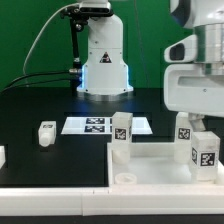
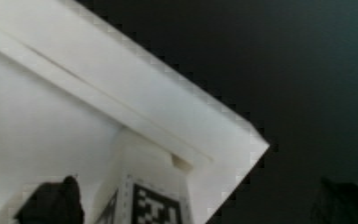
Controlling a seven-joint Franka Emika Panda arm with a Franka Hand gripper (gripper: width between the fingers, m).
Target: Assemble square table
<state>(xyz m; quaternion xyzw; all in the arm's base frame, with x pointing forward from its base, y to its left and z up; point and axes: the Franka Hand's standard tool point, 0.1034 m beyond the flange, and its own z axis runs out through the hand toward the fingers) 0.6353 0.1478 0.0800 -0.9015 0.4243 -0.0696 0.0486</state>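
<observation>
The white square panel [image 1: 160, 170] lies at the front on the exterior view's right. Its corner fills the wrist view [image 2: 69, 110]. A tagged white leg [image 1: 121, 135] stands upright at its far left corner. Two more tagged legs [image 1: 185, 128] [image 1: 203, 152] stand at its right side. My gripper [image 1: 193, 120] hangs over those right legs. In the wrist view my gripper [image 2: 199, 203] is open, its dark fingers [image 2: 55, 200] wide apart, with one tagged leg [image 2: 149, 200] between them, nearer one finger. I see no contact with it.
The marker board [image 1: 95, 125] lies in the table's middle before the robot base [image 1: 104, 60]. A loose white leg [image 1: 46, 133] lies to the left, and another white piece [image 1: 2, 155] sits at the left edge. A white border strip [image 1: 50, 205] runs along the front.
</observation>
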